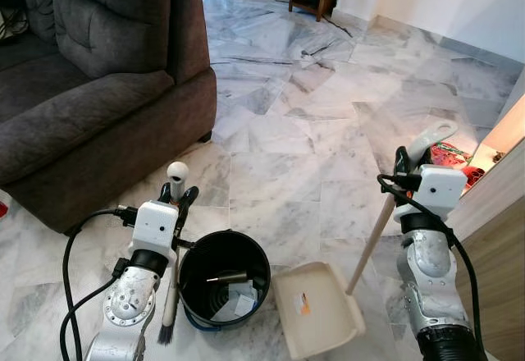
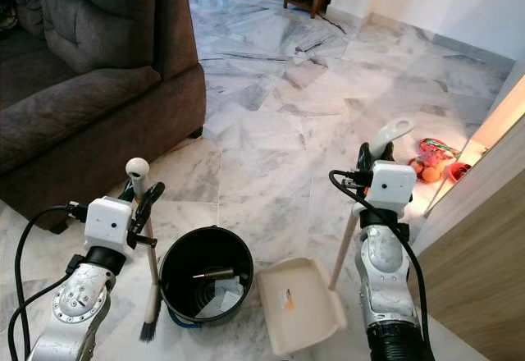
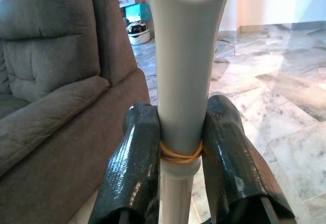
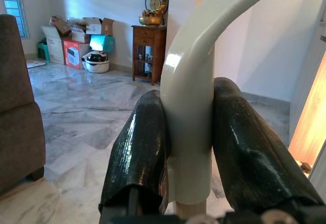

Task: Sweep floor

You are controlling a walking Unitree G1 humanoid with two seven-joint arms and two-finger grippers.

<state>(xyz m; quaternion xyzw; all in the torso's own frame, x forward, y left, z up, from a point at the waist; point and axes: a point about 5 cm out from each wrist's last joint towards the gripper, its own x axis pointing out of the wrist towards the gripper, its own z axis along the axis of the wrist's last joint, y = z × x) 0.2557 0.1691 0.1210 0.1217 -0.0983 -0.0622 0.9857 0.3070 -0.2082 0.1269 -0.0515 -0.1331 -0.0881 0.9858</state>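
While grippers (image 3: pixel 181 147) (image 4: pixel 188 147) grip — broom (image 1: pixel 171 295), dustpan (image 1: pixel 318 308).

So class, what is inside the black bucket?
Inside the bucket lie a white paper scrap and a dark cylindrical piece. Its near rim hides part of the bottom.

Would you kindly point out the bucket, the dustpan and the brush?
bucket (image 1: pixel 197 256): left eye view, on its black rim.
dustpan (image 1: pixel 324 316): left eye view, on its cream tray.
brush (image 1: pixel 167 329): left eye view, on the bristles near the floor.
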